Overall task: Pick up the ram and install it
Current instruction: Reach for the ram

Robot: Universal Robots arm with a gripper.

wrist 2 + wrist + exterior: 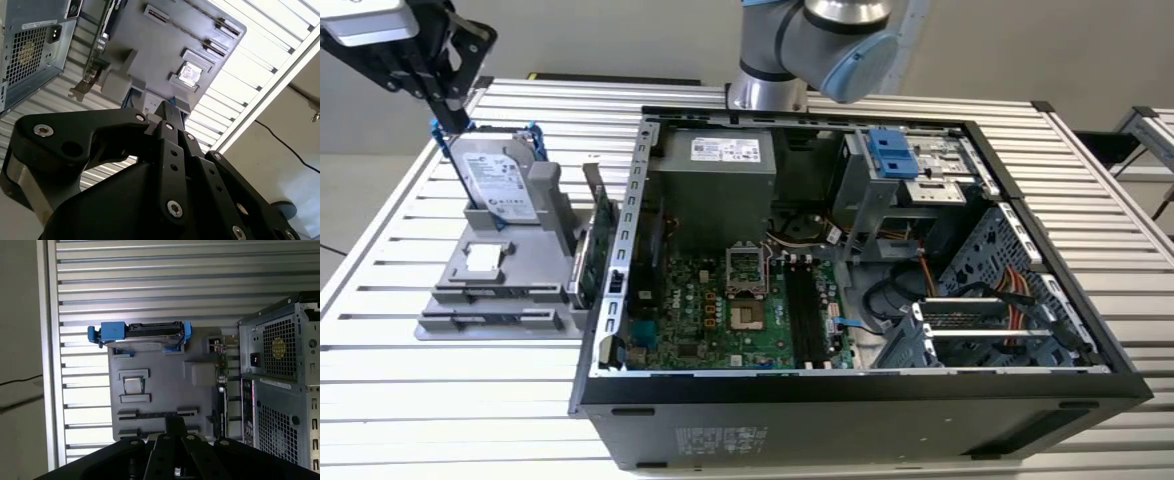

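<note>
Claw (447,112) looks clenched, empty, above tray (480,326) at exterior view's left. Ram (150,414), prob the dark strip in slot: light, stiff, fragile; pinch top edge mid-length.

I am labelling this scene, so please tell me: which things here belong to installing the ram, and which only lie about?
For the job: gripper; ram, seemingly the dark strip in the grey holder; memory slots on the motherboard; open computer case.
Just lying about: hard drive with blue rails; green expansion card.
</note>
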